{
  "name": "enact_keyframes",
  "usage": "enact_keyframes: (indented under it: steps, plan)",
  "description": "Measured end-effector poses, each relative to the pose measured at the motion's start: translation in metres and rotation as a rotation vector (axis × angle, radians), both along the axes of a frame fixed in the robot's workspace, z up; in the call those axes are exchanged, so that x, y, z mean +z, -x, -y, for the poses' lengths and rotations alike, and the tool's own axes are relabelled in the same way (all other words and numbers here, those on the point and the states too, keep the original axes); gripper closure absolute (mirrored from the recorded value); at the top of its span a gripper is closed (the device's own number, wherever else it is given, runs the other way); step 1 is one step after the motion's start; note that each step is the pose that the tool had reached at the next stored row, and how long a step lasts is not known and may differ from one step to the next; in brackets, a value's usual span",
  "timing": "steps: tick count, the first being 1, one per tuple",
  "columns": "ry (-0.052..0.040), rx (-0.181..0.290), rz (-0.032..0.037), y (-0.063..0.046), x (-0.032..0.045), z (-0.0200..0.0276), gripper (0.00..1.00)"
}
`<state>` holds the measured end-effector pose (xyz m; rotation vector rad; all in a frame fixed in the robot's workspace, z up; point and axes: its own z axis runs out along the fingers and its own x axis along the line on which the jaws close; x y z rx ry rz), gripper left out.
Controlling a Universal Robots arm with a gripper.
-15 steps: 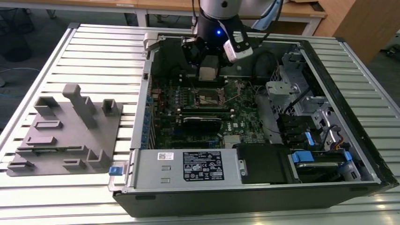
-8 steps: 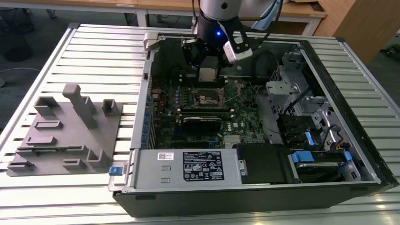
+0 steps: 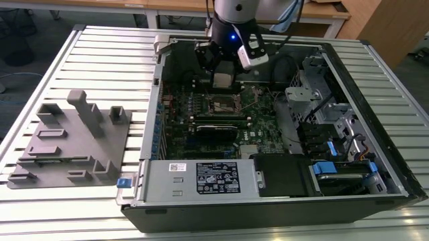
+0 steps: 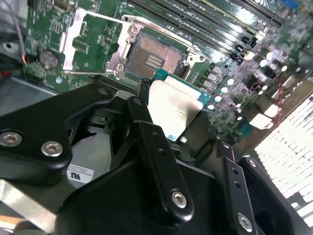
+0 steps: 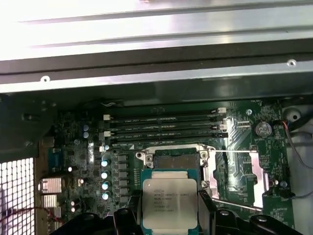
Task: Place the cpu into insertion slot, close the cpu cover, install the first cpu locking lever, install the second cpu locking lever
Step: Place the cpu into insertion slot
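Bright even light, blown-out glare patches

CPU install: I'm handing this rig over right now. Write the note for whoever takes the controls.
Grip: the end effector is shut on the cpu, gripping two opposite edges.
Position: the cpu is held just short of the insertion slot and is not seated.
Socket: the cpu cover is swung open beside the slot, which is empty.
Done: the cpu is picked up and brought to the socket.
Left: seat the cpu, close the cover, and fasten both locking levers.
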<state>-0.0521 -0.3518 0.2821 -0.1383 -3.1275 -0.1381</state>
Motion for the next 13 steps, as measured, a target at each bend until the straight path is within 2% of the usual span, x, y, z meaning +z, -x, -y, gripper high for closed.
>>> enact_keyframes:
  steps: [3, 10, 13]
  plan:
    - [0.0003, -0.054, -0.0002, 0.0000, -0.0012, 0.0000, 0.46]
    - [0.0001, -0.063, 0.0000, 0.0000, -0.0013, 0.0000, 0.46]
    - [0.0000, -0.100, 0.0000, 0.0000, -0.0015, 0.0000, 0.46]
